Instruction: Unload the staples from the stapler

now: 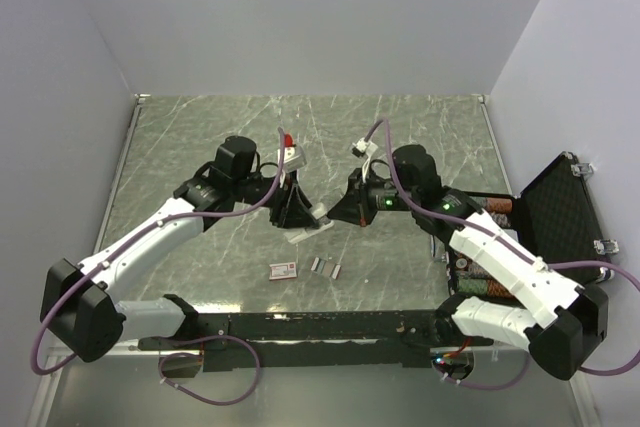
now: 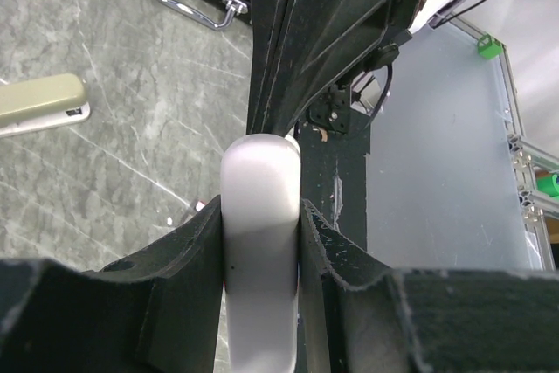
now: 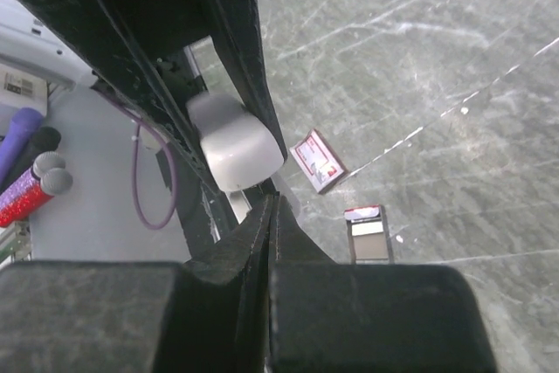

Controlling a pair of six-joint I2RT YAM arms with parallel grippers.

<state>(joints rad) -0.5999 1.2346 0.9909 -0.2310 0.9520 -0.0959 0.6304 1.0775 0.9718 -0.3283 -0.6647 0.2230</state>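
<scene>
Apparently mid-unload, the left tool (image 2: 260, 224) is clamped on the pale stapler (image 2: 259, 172) at centre frame, with the right tool (image 3: 269, 220) pinched together beside it. Staples (image 1: 318, 265) lie on the worktop (image 1: 200, 137), lower centre. Next, probably, the right tool draws out any remaining strip.

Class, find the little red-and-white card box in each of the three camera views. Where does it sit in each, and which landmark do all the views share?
Top external: the red-and-white box lies below centre, near the front edge of the green marbled table top.
Left wrist: not to be made out.
Right wrist: just right of centre, lying tilted on the table.
Shared landmark: that green marbled table top.
</scene>
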